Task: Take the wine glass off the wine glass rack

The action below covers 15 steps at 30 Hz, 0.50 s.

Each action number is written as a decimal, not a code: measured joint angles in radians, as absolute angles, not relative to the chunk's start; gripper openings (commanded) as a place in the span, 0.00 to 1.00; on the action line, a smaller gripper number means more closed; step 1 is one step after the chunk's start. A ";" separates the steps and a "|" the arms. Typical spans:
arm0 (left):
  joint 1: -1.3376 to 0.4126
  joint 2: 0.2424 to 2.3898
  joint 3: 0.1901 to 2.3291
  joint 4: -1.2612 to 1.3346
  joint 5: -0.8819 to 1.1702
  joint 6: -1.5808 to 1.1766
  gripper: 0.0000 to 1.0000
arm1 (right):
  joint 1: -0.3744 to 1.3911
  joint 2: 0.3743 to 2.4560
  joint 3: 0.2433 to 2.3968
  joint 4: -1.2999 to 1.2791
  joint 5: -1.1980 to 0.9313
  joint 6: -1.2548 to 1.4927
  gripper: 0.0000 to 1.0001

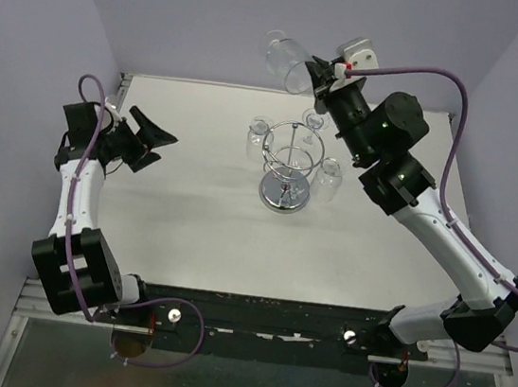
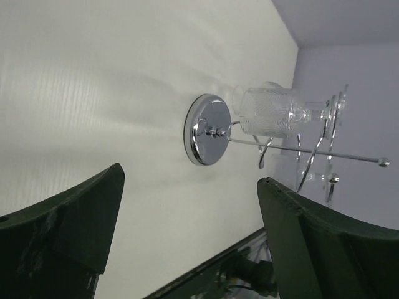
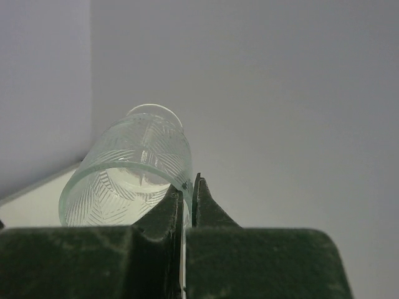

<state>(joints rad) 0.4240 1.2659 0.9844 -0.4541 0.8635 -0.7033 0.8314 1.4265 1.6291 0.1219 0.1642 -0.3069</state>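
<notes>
The wine glass rack stands mid-table on its round shiny base. My right gripper is shut on the rim of a clear patterned wine glass, held off the rack, high and beyond it near the back wall. In the right wrist view the jaws pinch the glass wall. My left gripper is open and empty, left of the rack. The left wrist view shows the rack ahead of it.
Three more glasses hang on the rack: at the left, at the right and at the back. One shows in the left wrist view. Lilac walls enclose the table at the back and sides.
</notes>
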 measured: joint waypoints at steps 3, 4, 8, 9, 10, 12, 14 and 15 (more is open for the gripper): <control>0.329 1.346 1.087 -0.445 0.815 -0.581 0.99 | 0.771 1.398 1.629 0.073 0.202 -0.404 0.01; 0.308 1.362 1.103 -0.438 0.805 -0.554 0.99 | 0.748 1.390 1.629 0.055 0.216 -0.434 0.01; 0.234 1.404 1.105 -0.403 0.756 -0.469 0.99 | 0.636 1.364 1.630 -0.032 0.241 -0.510 0.01; 0.220 1.406 1.090 -0.379 0.738 -0.462 0.99 | 0.604 1.361 1.630 -0.048 0.247 -0.526 0.01; 0.201 1.404 1.058 -0.334 0.714 -0.457 0.99 | 0.570 1.357 1.630 -0.060 0.253 -0.540 0.01; 0.174 1.395 0.996 -0.280 0.679 -0.453 0.99 | 0.496 1.349 1.627 -0.078 0.258 -0.556 0.01; 0.141 1.385 0.923 -0.228 0.626 -0.420 0.99 | 0.410 1.345 1.629 -0.115 0.252 -0.554 0.01; 0.126 1.382 0.899 -0.215 0.608 -0.402 0.99 | 0.352 1.349 1.648 -0.170 0.245 -0.540 0.01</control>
<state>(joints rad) 0.1257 1.3819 0.8993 -0.2153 0.6083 -0.4023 0.3519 1.3491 1.6478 -0.1699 0.2447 -0.5400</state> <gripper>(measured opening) 0.988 0.046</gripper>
